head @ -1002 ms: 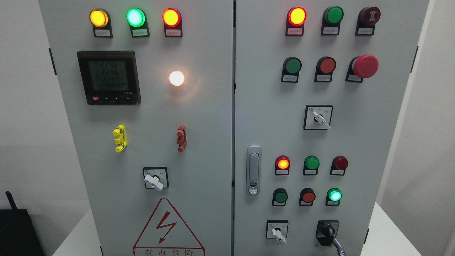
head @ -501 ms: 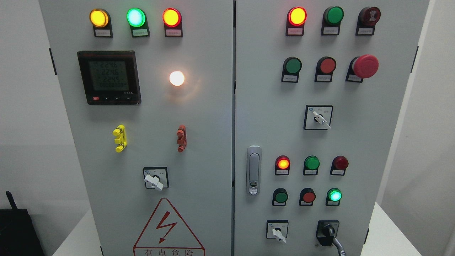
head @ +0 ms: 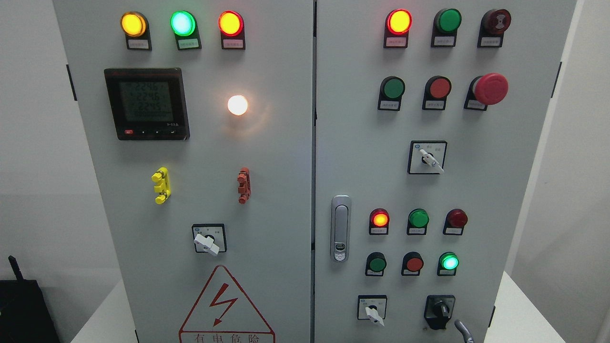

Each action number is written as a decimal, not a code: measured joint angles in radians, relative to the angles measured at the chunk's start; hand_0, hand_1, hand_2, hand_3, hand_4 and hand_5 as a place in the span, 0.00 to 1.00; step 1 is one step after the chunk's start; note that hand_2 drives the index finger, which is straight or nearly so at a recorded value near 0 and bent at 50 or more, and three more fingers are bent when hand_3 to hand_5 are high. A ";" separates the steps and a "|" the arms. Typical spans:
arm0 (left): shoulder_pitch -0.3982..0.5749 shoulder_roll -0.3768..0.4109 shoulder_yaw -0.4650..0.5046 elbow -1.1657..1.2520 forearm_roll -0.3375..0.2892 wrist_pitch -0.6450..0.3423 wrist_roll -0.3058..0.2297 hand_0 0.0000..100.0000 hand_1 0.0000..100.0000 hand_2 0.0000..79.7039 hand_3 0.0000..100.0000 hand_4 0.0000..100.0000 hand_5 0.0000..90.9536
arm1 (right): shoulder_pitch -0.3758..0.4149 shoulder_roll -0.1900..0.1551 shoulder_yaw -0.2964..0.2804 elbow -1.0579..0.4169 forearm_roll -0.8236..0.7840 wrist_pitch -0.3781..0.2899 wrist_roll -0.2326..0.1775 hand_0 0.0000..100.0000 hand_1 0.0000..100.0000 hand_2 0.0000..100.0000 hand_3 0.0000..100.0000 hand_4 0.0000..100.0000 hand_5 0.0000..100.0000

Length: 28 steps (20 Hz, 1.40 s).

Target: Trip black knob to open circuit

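The black knob [head: 439,310] sits at the bottom right of the grey cabinet's right door [head: 495,190], on a black square plate. Its handle stands about upright. A thin grey tip of my right hand [head: 463,329] shows at the bottom edge, just below and to the right of the knob and apart from it. The rest of that hand is out of the picture. My left hand is not in view.
A white selector switch [head: 371,310] sits left of the knob. Above it are a lit green lamp [head: 449,262], a red button [head: 413,263] and a green button [head: 377,263]. A door latch [head: 340,228] is on the door's left edge. A black box [head: 24,309] stands at the lower left.
The knob's handle stands about as it did before. The grey fingertip, which lay against the knob's lower right, has drawn back down and to the right, off the knob.
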 measured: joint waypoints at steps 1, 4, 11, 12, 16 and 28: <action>0.000 0.000 0.000 0.000 0.000 0.000 0.000 0.12 0.39 0.00 0.00 0.00 0.00 | 0.004 -0.004 -0.001 -0.002 0.000 0.000 0.000 0.00 0.00 0.00 1.00 1.00 0.97; 0.000 0.000 0.000 0.000 0.000 0.000 0.000 0.12 0.39 0.00 0.00 0.00 0.00 | 0.023 -0.010 -0.007 -0.015 -0.001 0.000 -0.002 0.00 0.00 0.00 1.00 0.99 0.96; 0.000 0.000 0.000 0.000 0.000 0.000 0.000 0.12 0.39 0.00 0.00 0.00 0.00 | 0.116 -0.010 -0.008 -0.079 -0.030 -0.005 -0.002 0.00 0.00 0.00 0.96 0.79 0.76; 0.000 0.000 0.000 0.000 0.000 0.000 0.000 0.12 0.39 0.00 0.00 0.00 0.00 | 0.130 -0.010 -0.008 -0.087 -0.034 -0.006 -0.002 0.00 0.00 0.00 0.86 0.71 0.67; 0.000 0.000 0.000 0.000 0.000 0.000 0.000 0.12 0.39 0.00 0.00 0.00 0.00 | 0.153 -0.010 -0.008 -0.104 -0.037 -0.012 -0.004 0.00 0.00 0.00 0.39 0.30 0.31; 0.000 0.000 0.000 0.000 0.000 0.000 0.000 0.12 0.39 0.00 0.00 0.00 0.00 | 0.154 -0.010 -0.006 -0.111 -0.038 -0.018 0.003 0.00 0.00 0.00 0.03 0.00 0.00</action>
